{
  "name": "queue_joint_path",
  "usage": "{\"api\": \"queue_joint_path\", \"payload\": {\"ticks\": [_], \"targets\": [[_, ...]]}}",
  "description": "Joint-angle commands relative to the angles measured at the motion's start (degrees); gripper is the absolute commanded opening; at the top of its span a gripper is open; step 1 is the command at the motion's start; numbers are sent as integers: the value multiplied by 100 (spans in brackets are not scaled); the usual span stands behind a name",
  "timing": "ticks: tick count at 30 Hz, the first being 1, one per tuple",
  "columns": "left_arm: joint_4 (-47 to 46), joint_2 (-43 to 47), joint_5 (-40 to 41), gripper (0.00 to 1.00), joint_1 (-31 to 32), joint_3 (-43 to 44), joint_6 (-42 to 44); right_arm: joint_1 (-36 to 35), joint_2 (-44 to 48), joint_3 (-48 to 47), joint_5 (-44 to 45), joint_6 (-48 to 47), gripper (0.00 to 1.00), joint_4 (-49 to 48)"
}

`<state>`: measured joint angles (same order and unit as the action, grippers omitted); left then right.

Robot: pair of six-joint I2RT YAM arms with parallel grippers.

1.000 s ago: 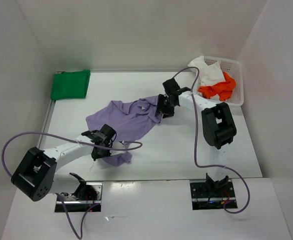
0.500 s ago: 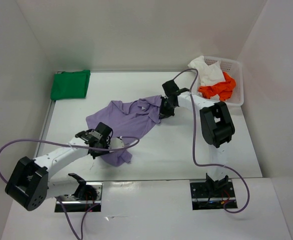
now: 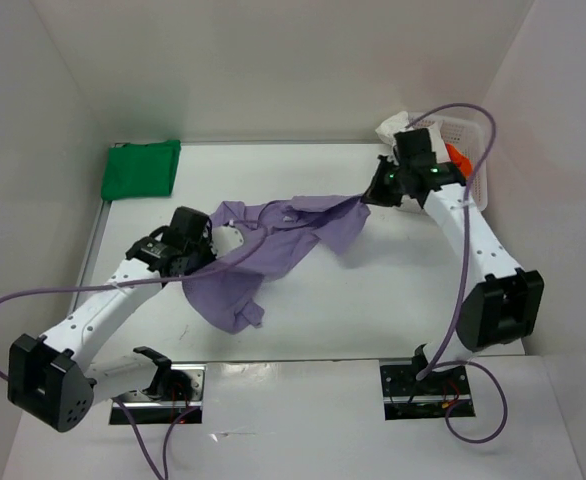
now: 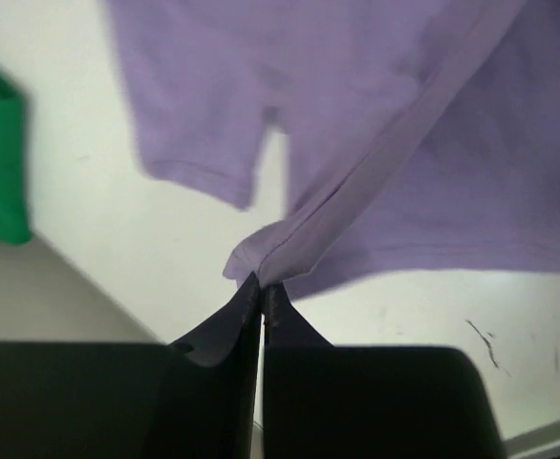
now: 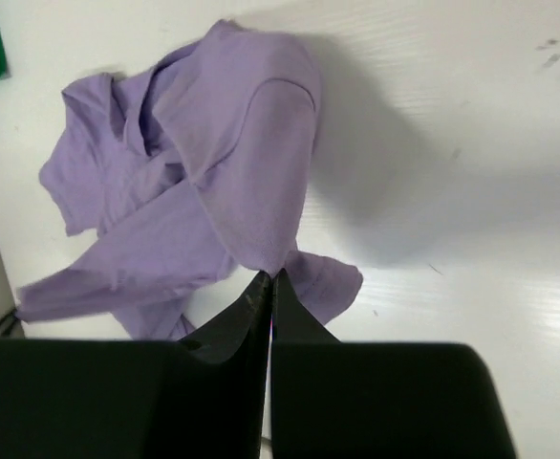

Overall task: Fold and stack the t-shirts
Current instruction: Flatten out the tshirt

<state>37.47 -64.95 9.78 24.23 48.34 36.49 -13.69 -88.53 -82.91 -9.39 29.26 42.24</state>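
My left gripper [image 4: 262,287] and right gripper [image 5: 271,277] each pinch the purple shirt [image 3: 313,225], strung lengthwise between them, sagging leftward.

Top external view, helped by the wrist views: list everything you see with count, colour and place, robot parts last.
green cloth t-shirt: one, green, folded at the table's far left corner.
lavender-purple cloth t-shirt: one, lavender, mid-table, pulled between both grippers.
white cloth t-shirt: one, white, in the basket.
orange-red cloth t-shirt: one, orange-red, in the basket.
white plastic mesh basket: one, white, far right corner.
white table: one, white, under everything.
purple cables: two, purple, one along each arm.
left gripper: one, black, shut on the lavender shirt.
right gripper: one, black, shut on the same shirt.
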Motion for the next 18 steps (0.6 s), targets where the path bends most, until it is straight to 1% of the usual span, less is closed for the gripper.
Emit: {"api": "queue_joint_path", "payload": {"ticks": [1,3,4,5,6,7,9,10,11,13,14,16,17,18], "targets": [[-319,114,663,0,-277,763,-448,610,467,-477,-325,-261,0,583],[-478,52,937,0,-392,1465,-607,919,591,-865,-589,-376,0,636],[-556,-130,1077,0,-445,1755,-712,1052,591,-1398,-686,-438,0,706],[-609,-202,1331,0,-532,2054,-713,1262,531,-1716,-739,-543,0,768],[-610,-368,1438,0,-533,2736,-774,1316,469,-2381,-740,-596,0,908],[-557,-456,1587,0,-690,3099,-775,1317,399,-2709,-740,-596,0,996],[-426,-684,1588,0,-849,3838,-775,1378,337,-3342,-398,-667,0,1137],[-277,-738,1588,0,-928,4468,-723,1378,337,-3397,-328,-667,0,1137],[-206,-739,1519,0,-1077,4709,-661,1378,337,-3398,-196,-667,0,1190],[48,-739,1378,0,-1131,4974,-477,1378,617,-3101,-117,-667,0,1190],[163,-582,1256,0,-1209,4975,-233,1378,740,-2716,-64,-667,0,1190],[373,-362,1254,0,-1210,4661,-90,1378,1153,-2188,25,-597,0,1190],[505,-126,976,0,-1210,4171,58,1378,1284,-1515,25,-596,0,1190],[637,7,825,0,-1210,3862,112,1378,1399,-1152,-28,-544,0,1190]]}}
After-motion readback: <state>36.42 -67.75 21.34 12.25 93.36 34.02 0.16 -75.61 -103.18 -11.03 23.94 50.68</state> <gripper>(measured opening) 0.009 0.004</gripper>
